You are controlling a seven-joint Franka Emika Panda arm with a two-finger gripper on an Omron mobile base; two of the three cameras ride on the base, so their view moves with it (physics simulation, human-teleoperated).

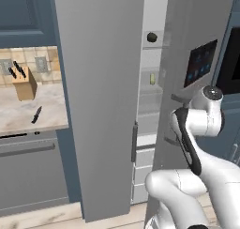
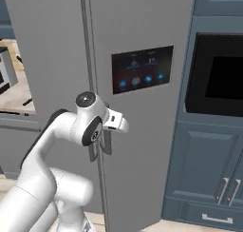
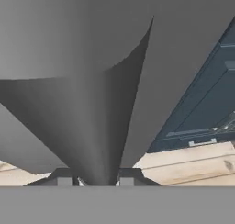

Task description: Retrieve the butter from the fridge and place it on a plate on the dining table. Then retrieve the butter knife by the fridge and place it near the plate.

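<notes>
The fridge [image 2: 142, 26] has a smooth, matt grey metal-like skin, with a glossy dark control panel [image 2: 142, 69] set in its door. Left of the fridge, the counter [image 1: 18, 113] is pale marbled stone, carrying a tan wooden knife block [image 1: 26, 85] and a matt all-dark butter knife [image 1: 36, 114]. Right of the fridge, the cabinets [image 2: 209, 169] look painted, satin dark blue. The arm [image 1: 206, 120] is glossy white plastic with dark joints.

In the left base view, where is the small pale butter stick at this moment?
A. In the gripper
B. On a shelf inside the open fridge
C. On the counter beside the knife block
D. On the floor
B: the butter stands on a shelf inside the fridge, seen between its doors.
</notes>
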